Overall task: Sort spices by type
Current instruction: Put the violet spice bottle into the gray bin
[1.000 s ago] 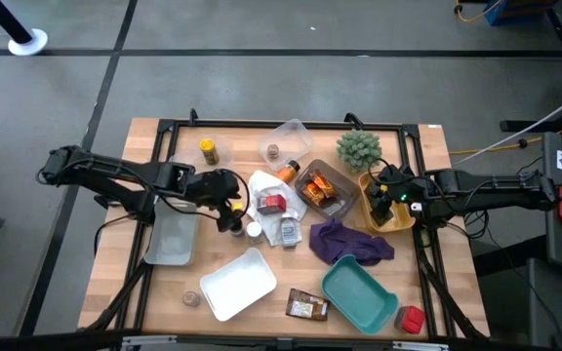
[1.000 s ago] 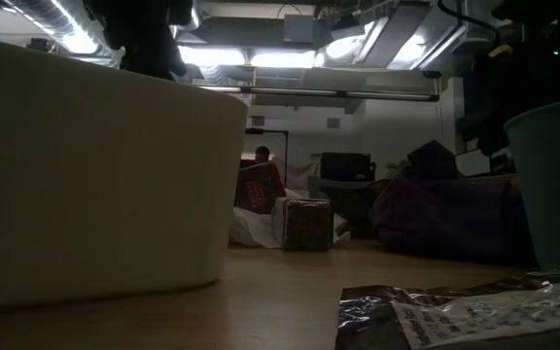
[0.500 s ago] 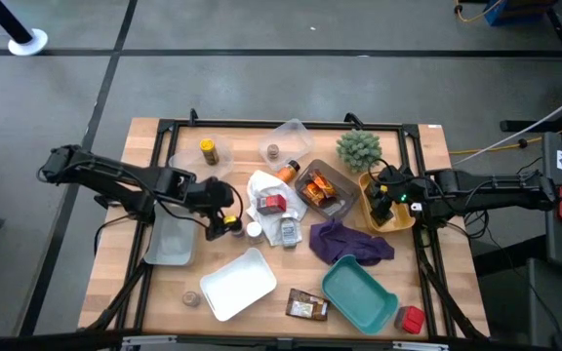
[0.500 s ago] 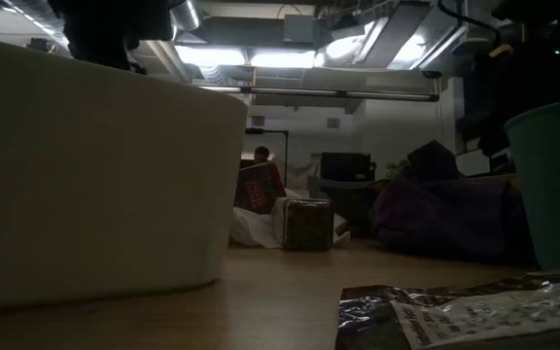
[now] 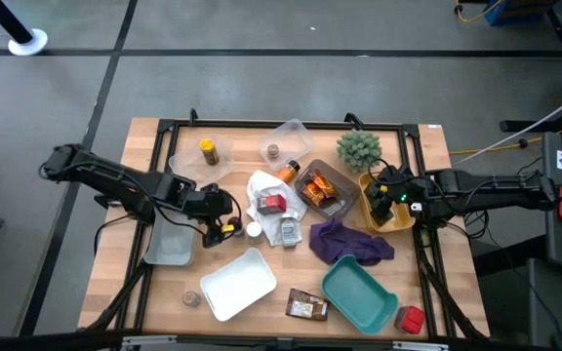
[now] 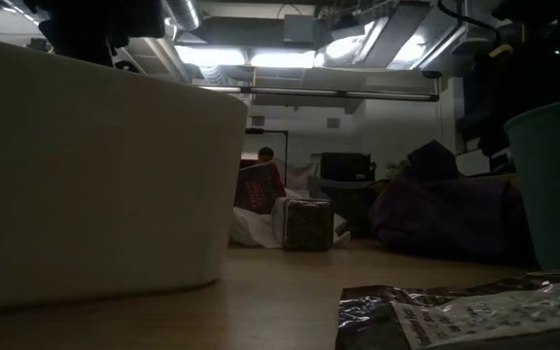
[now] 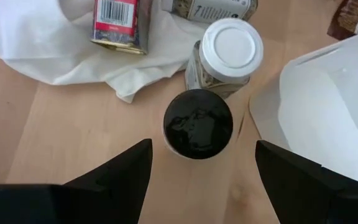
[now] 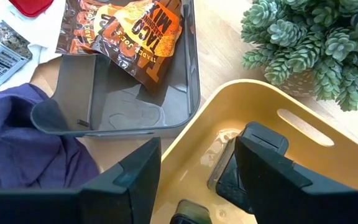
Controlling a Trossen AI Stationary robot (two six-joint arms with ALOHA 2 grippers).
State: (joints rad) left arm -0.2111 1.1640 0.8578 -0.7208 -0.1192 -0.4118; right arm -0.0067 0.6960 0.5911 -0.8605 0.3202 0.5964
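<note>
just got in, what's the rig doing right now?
It's sorting spices. The left gripper hangs open over a black-capped jar that stands on the table beside a white-capped jar, at the edge of the white cloth; it holds nothing. The right gripper is open over the yellow tray, next to the grey tray holding an orange packet. Most spices remain scattered across the table.
</note>
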